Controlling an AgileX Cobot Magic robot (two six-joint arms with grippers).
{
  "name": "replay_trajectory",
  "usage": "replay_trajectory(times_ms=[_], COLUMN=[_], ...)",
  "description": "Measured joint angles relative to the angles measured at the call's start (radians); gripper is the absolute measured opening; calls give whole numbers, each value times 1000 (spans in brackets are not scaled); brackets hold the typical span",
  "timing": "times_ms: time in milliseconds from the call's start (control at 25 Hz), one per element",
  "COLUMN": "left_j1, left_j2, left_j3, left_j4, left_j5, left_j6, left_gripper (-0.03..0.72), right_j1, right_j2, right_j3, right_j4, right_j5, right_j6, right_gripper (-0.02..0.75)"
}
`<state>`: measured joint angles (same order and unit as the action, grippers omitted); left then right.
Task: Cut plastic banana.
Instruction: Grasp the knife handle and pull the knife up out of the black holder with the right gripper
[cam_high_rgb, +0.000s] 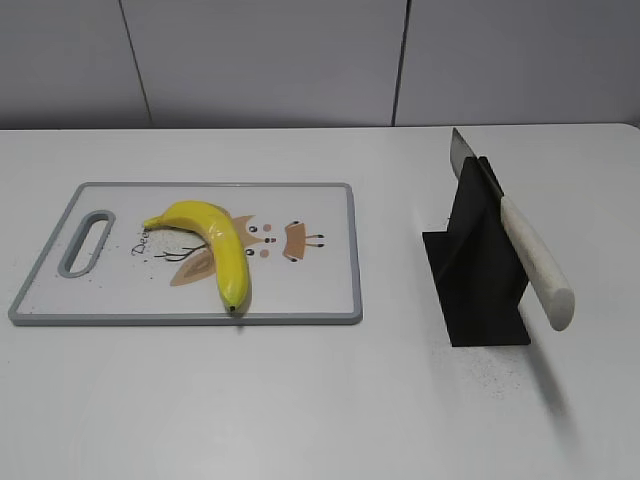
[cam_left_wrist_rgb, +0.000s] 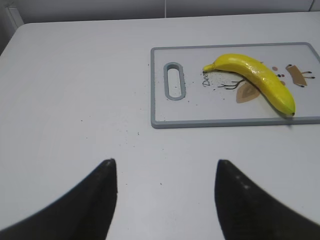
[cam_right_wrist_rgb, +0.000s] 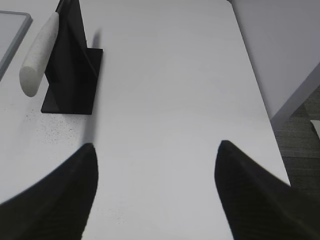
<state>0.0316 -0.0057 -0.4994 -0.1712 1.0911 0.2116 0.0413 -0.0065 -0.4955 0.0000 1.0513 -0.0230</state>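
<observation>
The plastic banana (cam_high_rgb: 215, 245), glossy yellow and whole, lies on the white cutting board (cam_high_rgb: 310, 285) at the left of the table; it also shows in the left wrist view (cam_left_wrist_rgb: 257, 77) on the board (cam_left_wrist_rgb: 220, 117). A knife with a white handle (cam_high_rgb: 535, 262) rests tilted in a black stand (cam_high_rgb: 480, 275); the right wrist view shows the handle (cam_right_wrist_rgb: 40, 50) and the stand (cam_right_wrist_rgb: 72, 75). My left gripper (cam_left_wrist_rgb: 165, 165) is open over bare table, short of the board. My right gripper (cam_right_wrist_rgb: 156, 147) is open over bare table, right of the stand. Neither gripper shows in the exterior view.
The white table's right edge (cam_right_wrist_rgb: 255, 85) runs close to my right gripper, with floor beyond. A grey wall (cam_high_rgb: 300, 60) stands behind the table. Small dark specks lie on the table near the board and the stand.
</observation>
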Motion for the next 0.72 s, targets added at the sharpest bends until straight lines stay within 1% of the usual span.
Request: replay_trajectory(times_ms=[720], left_j1=[0], left_j2=[0], left_j3=[0], left_j4=[1], left_j5=[0], left_j6=[0], left_gripper=[582], right_j1=[0], right_j2=[0], right_j3=[0], right_j4=[0], right_j5=[0], right_j6=[0], right_gripper=[551])
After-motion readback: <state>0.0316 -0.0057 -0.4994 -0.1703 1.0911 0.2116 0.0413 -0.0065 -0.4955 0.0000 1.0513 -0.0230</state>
